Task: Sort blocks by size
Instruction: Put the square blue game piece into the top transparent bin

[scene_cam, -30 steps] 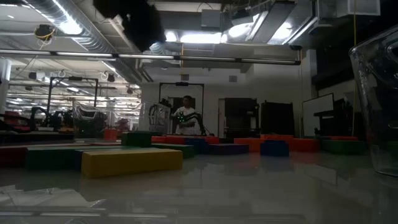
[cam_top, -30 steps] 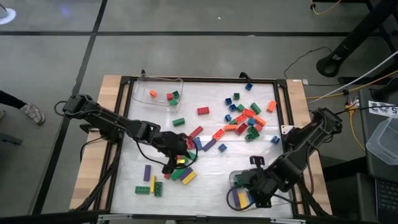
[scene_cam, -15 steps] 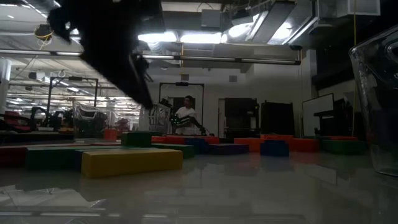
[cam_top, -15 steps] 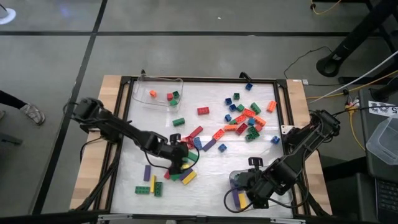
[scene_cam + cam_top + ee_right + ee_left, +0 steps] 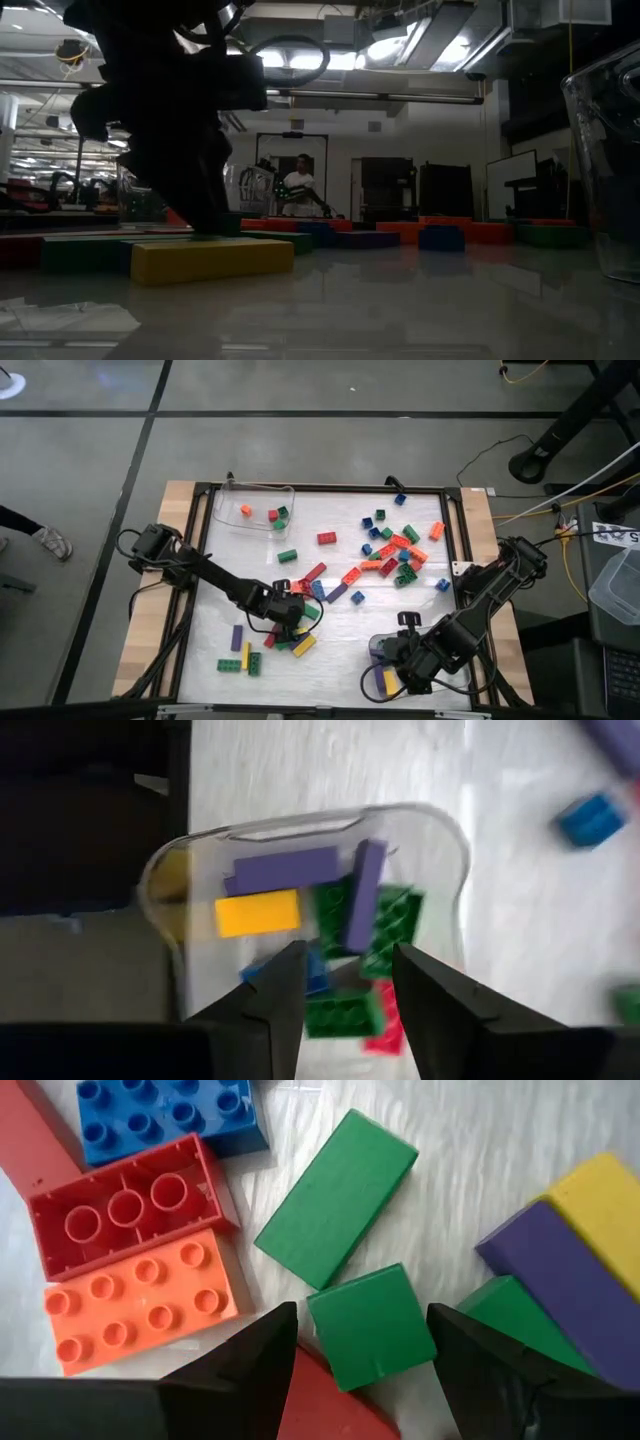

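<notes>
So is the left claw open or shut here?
Open. In the left wrist view the left claw has its fingers spread either side of a small green block, not yet gripping it.

One tray [image 5: 254, 506] is sitting at the far left corner of the table [image 5: 330, 630], with a few blocks [image 5: 272, 516] in it. Another tray [image 5: 385, 665] is lying at the near right, holding long blocks [image 5: 300, 885]. Between them, loose blocks [image 5: 390, 550] are lying scattered.
</notes>
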`<action>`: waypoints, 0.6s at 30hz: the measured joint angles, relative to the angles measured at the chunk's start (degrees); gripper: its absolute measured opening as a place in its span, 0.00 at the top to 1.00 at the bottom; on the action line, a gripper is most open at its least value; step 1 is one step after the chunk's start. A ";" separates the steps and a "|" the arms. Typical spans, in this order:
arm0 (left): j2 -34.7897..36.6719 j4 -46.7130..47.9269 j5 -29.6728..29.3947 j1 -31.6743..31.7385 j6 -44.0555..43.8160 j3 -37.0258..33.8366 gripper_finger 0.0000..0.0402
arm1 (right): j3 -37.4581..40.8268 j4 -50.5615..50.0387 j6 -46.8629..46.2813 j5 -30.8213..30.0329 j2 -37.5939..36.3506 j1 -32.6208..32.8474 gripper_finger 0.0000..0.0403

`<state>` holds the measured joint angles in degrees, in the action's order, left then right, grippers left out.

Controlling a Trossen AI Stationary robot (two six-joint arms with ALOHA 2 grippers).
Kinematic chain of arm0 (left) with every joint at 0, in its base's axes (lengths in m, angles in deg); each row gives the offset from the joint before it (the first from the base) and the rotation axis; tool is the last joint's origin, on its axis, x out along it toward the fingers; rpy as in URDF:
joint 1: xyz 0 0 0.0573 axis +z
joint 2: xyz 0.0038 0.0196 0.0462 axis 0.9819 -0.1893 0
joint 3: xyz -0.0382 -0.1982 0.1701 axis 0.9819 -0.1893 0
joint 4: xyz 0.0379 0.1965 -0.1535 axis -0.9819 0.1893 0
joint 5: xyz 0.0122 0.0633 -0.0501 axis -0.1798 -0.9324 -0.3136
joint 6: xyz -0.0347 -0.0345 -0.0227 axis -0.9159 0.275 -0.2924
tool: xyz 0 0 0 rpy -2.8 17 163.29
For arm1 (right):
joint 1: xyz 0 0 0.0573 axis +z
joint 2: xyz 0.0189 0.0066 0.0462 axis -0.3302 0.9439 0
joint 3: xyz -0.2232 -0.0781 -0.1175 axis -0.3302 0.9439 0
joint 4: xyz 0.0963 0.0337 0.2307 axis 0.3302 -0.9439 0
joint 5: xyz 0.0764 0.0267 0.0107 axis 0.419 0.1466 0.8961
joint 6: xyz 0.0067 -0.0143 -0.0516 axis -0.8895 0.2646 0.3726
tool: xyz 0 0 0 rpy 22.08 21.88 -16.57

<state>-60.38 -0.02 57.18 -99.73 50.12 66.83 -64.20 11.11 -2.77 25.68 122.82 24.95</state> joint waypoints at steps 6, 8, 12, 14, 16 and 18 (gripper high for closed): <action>0.02 -0.05 0.16 0.04 -0.10 0.00 0.56 | 0.00 -0.85 3.32 -10.17 0.01 -2.26 0.63; 0.02 0.00 0.73 0.04 -0.10 0.00 0.63 | 0.00 -2.51 4.12 -11.52 -0.02 -4.35 0.63; 0.50 -0.17 1.02 0.07 -0.12 0.00 0.71 | 0.00 -4.52 6.01 -13.37 0.01 -9.35 0.63; 1.43 0.22 1.08 0.25 -0.10 0.27 0.71 | 0.00 -5.25 6.53 -13.30 -0.02 -12.14 0.63; 3.01 0.32 1.43 0.64 -0.10 0.81 0.71 | 0.00 -6.07 7.38 -13.01 -0.02 -14.90 0.63; 5.51 0.06 1.66 1.24 1.56 1.36 0.71 | 0.35 -6.27 7.60 -12.64 -0.02 -17.44 0.63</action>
<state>-54.88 0.03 58.83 -98.48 51.68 68.19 -63.85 4.84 4.83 13.04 122.80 7.51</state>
